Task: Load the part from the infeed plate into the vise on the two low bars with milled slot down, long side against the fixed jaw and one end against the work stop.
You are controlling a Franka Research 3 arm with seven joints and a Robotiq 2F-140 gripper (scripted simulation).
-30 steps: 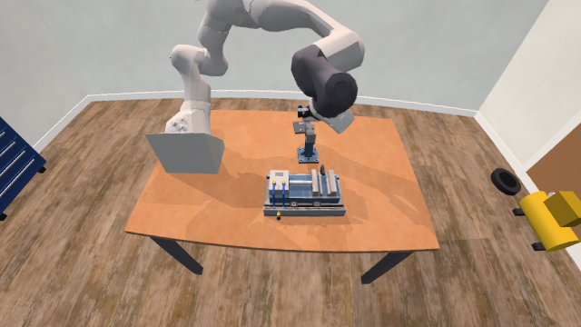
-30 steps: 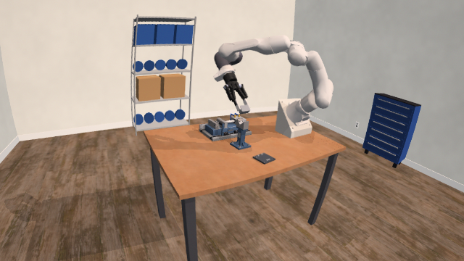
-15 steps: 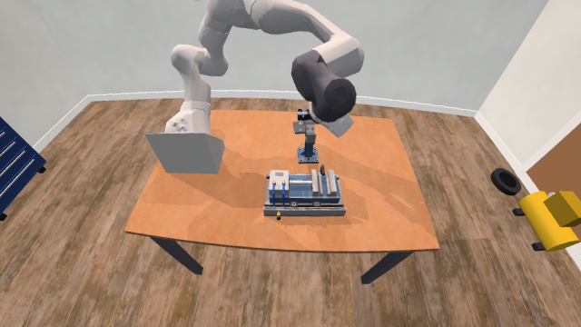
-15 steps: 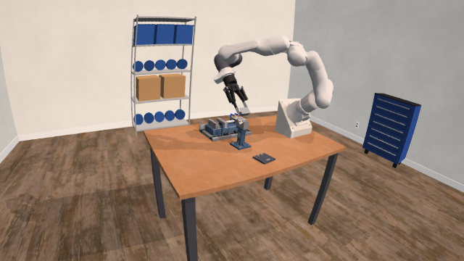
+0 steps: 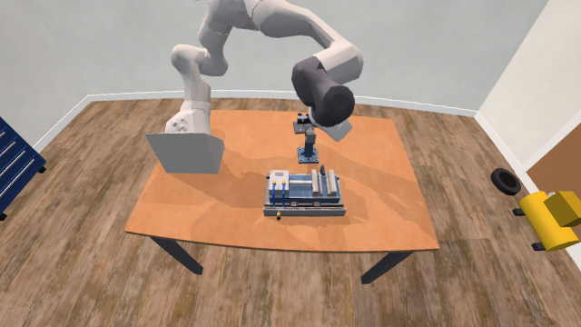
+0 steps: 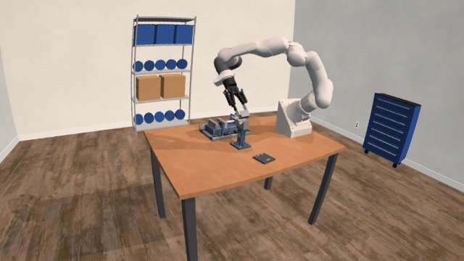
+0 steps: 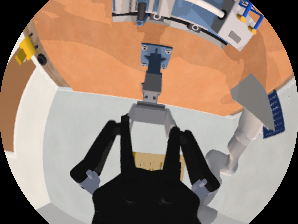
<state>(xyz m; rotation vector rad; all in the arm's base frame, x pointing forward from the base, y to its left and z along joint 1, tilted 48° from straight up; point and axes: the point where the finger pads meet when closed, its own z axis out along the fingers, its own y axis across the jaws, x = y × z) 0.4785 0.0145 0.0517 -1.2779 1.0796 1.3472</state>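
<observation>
My gripper [image 6: 240,111] [image 7: 150,111] is shut on the part [image 6: 243,114] [image 7: 152,113], a grey block held by its end. It hangs tilted just above the V-block stand [image 5: 309,150] [image 6: 241,135] [image 7: 154,63]. In the top view the wrist hides the fingers and most of the part. I cannot tell which way the slot faces. The vise [image 5: 304,190] [image 6: 218,127] stands open in front of the stand, with its air cylinder [image 5: 279,180] on the left, the fixed jaw [image 5: 331,182] on the right and the dark work stop [image 5: 322,170] between the jaws. The infeed plate [image 6: 264,158] [image 5: 297,129] is bare.
The robot's base [image 5: 186,150] [image 6: 291,122] stands at the table's back left in the top view. The orange table [image 5: 218,213] [image 6: 203,170] carries only the vise, the stand and the plate. A shelf rack [image 6: 163,72] and a blue cabinet [image 6: 391,127] stand off the table.
</observation>
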